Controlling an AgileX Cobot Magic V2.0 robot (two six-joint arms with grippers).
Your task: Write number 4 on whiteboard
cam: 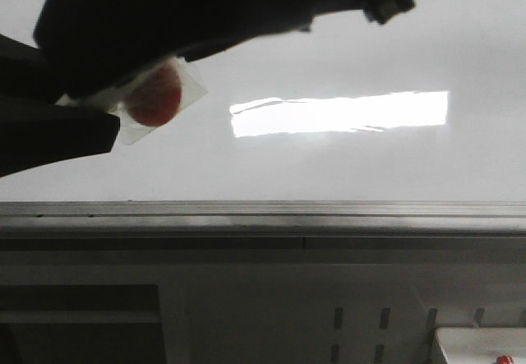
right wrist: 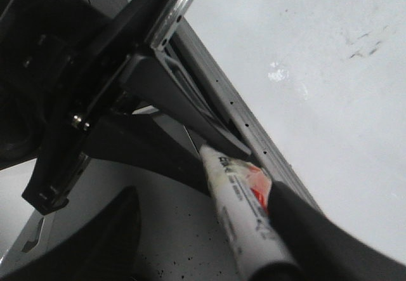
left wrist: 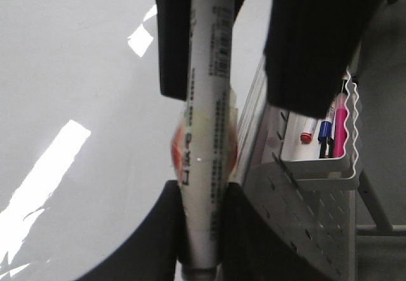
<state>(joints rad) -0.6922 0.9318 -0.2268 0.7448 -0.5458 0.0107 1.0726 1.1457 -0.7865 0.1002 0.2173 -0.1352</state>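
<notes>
whiteboard (cam: 329,167) fills the upper half of the front frame, glossy, no number 4 visible on it.
left gripper (left wrist: 202,167) is clamped on a white marker (left wrist: 206,103); the right gripper's (right wrist: 209,230) opening i cannot tell, a marker (right wrist: 244,217) lying against one finger.

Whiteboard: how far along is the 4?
Done: nothing written yet. The whiteboard shows only glare and faint smudges, no number 4. In hand: the left gripper is shut on the marker, with the right gripper open beside it. Left: every stroke of the 4.
</notes>
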